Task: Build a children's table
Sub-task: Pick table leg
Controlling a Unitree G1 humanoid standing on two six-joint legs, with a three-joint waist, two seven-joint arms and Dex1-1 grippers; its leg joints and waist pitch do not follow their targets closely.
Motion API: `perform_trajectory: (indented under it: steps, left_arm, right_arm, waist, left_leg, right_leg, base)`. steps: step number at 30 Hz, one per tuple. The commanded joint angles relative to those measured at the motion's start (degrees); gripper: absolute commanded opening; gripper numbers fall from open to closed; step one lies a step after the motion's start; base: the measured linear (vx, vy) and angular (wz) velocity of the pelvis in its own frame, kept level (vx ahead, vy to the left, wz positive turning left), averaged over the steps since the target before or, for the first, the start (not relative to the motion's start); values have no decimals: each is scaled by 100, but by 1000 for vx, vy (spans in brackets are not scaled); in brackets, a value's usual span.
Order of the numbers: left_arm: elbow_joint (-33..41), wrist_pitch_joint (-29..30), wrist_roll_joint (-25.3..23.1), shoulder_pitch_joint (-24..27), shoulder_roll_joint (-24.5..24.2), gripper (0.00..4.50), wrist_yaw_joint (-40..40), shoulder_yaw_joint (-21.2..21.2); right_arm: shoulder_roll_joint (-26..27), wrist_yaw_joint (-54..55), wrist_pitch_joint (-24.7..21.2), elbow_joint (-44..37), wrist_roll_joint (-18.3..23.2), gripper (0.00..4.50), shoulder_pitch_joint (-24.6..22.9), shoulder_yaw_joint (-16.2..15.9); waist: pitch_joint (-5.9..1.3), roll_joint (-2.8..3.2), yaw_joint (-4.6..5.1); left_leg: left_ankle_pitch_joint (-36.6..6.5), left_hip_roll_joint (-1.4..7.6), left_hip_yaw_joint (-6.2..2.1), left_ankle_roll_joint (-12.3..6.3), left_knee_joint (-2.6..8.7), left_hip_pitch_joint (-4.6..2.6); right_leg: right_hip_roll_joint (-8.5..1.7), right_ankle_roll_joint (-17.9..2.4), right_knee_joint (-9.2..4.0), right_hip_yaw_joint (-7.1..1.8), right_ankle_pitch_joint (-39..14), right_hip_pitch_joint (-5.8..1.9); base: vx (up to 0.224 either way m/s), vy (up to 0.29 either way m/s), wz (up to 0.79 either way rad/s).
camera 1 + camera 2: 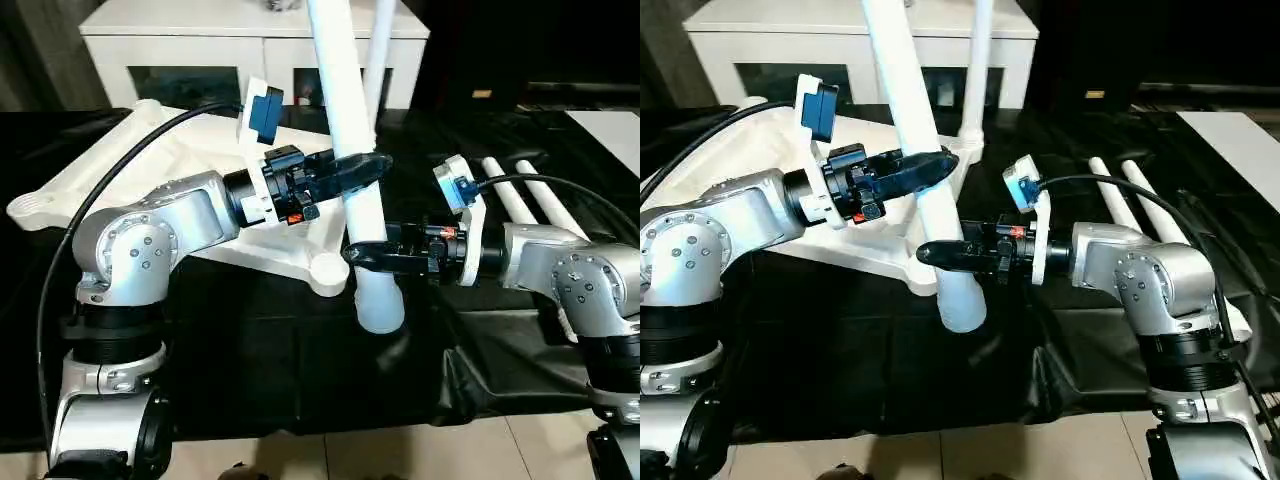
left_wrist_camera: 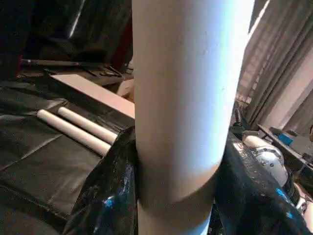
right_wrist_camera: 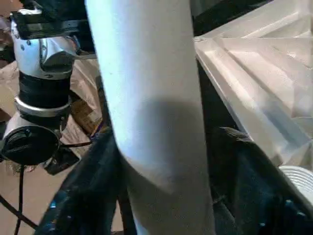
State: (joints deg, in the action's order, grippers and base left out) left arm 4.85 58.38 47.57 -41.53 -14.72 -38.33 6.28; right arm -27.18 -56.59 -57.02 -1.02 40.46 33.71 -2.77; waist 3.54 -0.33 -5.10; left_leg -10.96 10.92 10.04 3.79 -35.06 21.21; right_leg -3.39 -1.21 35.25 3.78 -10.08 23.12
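The left gripper pinches a white leg that stands tilted just off the tabletop's near corner socket, its thick end hanging over bare black cloth. Lower on the leg, the right gripper flanks it; whether it presses, I cannot tell. Two spare legs lie right of the tabletop, side by side; another leg stands at its far corner.

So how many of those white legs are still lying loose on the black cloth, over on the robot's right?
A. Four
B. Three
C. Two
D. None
C: two loose legs lie side by side on the black cloth, apart from the leg that the left gripper and right gripper have between their fingers.
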Motion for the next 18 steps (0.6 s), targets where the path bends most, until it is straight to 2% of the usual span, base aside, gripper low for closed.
perform_trajectory:
  steps: [1, 3, 7, 8, 9, 10, 11, 12, 13, 14, 17, 18]
  left_arm:
    - [62, -93, 132, -207, -20, 181, -134, 64]
    - [50, -100, 136, -211, -23, 181, -138, 69]
    - [1, -148, 98, -215, -21, 181, -126, 44]
    - [-104, -165, -73, -248, -2, 181, 123, 21]
    - [-295, -184, -130, -329, 108, 237, 426, 154]
    - [-337, -189, -141, -346, 133, 251, 492, 184]
    - [-560, -202, -176, -435, 267, 251, 839, 365]
    - [-607, -236, -215, -438, 306, 251, 960, 416]
    - [-619, -284, -279, -417, 388, 271, 1181, 475]
    - [-611, -306, -313, -401, 436, 294, 1299, 494]
    - [-539, -374, -379, -342, 539, 303, 1482, 480]
    - [-481, -419, -406, -298, 652, 317, 1625, 466]
  right_arm:
    - [-47, 128, -6, 56, -116, 249, -2, -29]
    - [-29, 156, 41, 44, -134, 245, -7, -40]
    - [81, 288, 209, 19, -207, 207, -5, -22]
    - [172, 428, 412, -5, -340, 202, -3, -29]
    - [239, 608, 620, -6, -531, 202, 3, -75]
    - [254, 648, 665, -7, -573, 199, 4, -85]
    - [351, 927, 944, -2, -858, 195, 15, -166]
    - [415, 1149, 1159, 5, -1104, 189, 21, -263]
    - [456, 1453, 1549, 27, -1556, 189, 17, -495]
    - [517, 1630, 1681, 43, -1715, 187, 12, -559]
    - [664, 1930, 1851, 85, -1899, 185, 9, -599]
    - [724, 2165, 2061, 130, -2159, 185, 18, -732]
  waist:
    - [-437, -56, -10]
    - [-442, -52, -13]
    - [-444, -61, -5]
    - [-442, -58, -4]
    - [-443, -53, -1]
    - [-436, -59, 6]
    - [-438, -54, -2]
    - [-433, -49, 8]
    - [-438, -48, 4]
    - [-440, -59, 27]
    - [-454, -54, 36]
    - [-454, -51, 28]
  left_leg:
    - [-431, 183, -40, -74, 358, -62]
    - [-404, 186, -43, -70, 358, -58]
    - [-393, 174, -38, -71, 356, -54]
    - [-385, 181, -41, -64, 358, -48]
    - [-422, 174, -38, -42, 354, -56]
    - [-429, 177, -30, -21, 353, -51]
    - [-471, 177, -34, 20, 352, -70]
    - [-459, 170, -44, 67, 357, -57]
    - [-446, 182, -54, 110, 360, -50]
    - [-443, 176, -55, 154, 361, -54]
    - [-415, 171, -48, 85, 358, -50]
    - [-381, 176, -48, 57, 359, -51]
  right_leg:
    - [-419, -981, -386, -283, -1175, -329]
    - [-415, -999, -372, -281, -1089, -331]
    - [-411, -1011, -367, -280, -1039, -335]
    - [-415, -1010, -366, -282, -1030, -332]
    - [-412, -1001, -371, -279, -1065, -327]
    - [-413, -995, -379, -284, -1076, -322]
    - [-412, -983, -381, -281, -1134, -316]
    - [-414, -963, -385, -277, -1160, -323]
    - [-426, -945, -380, -274, -1165, -323]
    - [-417, -932, -375, -273, -1120, -326]
    - [-416, -955, -360, -285, -938, -336]
    - [-413, -979, -349, -286, -850, -335]
  base:
    - [0, 0, 0]
    - [0, 0, 0]
    - [0, 0, 0]
    - [0, 0, 0]
    - [0, 0, 0]
    - [0, 0, 0]
    - [0, 0, 0]
    - [0, 0, 0]
    - [0, 0, 0]
    - [0, 0, 0]
    - [0, 0, 0]
    - [0, 0, 0]
